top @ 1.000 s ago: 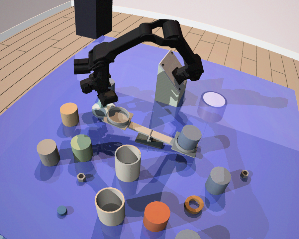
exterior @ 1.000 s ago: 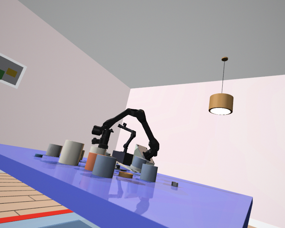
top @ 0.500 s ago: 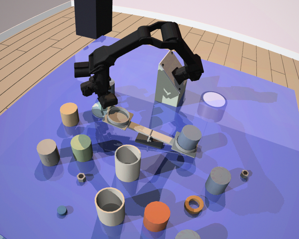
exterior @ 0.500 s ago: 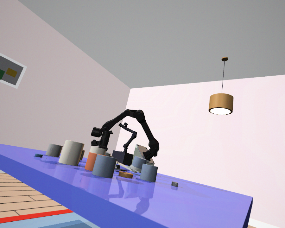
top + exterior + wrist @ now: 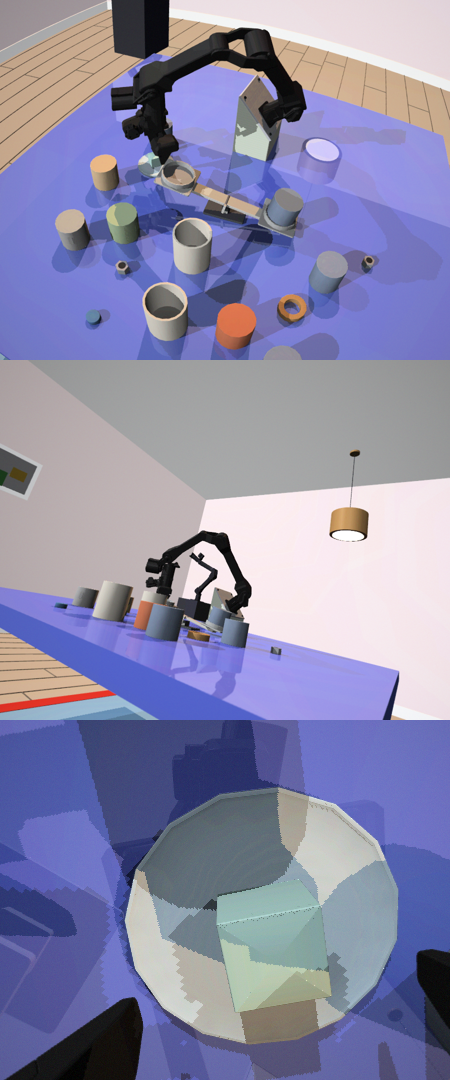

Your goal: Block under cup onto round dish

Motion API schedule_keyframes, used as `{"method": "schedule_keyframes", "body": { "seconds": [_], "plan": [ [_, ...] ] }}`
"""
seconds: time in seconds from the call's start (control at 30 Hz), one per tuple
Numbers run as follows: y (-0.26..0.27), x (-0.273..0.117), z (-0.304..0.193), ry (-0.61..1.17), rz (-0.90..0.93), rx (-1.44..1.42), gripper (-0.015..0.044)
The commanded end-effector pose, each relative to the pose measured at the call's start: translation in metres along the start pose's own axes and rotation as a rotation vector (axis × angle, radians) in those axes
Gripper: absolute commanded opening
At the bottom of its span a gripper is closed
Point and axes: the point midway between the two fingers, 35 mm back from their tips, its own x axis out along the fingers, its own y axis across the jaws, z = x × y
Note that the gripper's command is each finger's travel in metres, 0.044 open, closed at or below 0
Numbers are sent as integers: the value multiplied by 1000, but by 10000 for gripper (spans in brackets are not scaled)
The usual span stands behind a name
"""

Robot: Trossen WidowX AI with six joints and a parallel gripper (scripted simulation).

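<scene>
The pale green block (image 5: 153, 160) (image 5: 275, 945) rests on the round dish (image 5: 143, 169) (image 5: 345, 840), a little off its middle in the wrist view. My gripper (image 5: 161, 157) (image 5: 276, 988) is open over the dish, its fingers wide apart on either side of the block with gaps between. The balance (image 5: 243, 206) is tilted. Its near-dish end, a ringed pan (image 5: 178, 175), bears no cup and is raised. A blue-grey cup (image 5: 285, 208) (image 5: 218, 617) stands on the lower far end. A grey cylinder (image 5: 169, 127) behind the gripper is mostly hidden.
An orange-tan cylinder (image 5: 104, 172) stands near the dish. A green cylinder (image 5: 123, 223), two open cream cups (image 5: 192, 249) (image 5: 165, 313) and a red-orange cylinder (image 5: 235, 326) stand farther forward. A sloped block (image 5: 249, 138) and a translucent cup (image 5: 319, 163) stand behind the balance.
</scene>
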Motion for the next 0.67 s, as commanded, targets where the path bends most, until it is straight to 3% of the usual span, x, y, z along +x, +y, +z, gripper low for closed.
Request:
{"method": "schedule_keyframes", "body": {
  "seconds": [0.0,0.17,0.33,0.63],
  "plan": [
    [-1,-38,4,-29,-5,-8,440],
    [-1,-41,4,-30,-4,-8,440],
    [-1,-85,1,-41,-2,-5,440],
    [-1,-85,1,-41,-2,-5,440]
  ]
}}
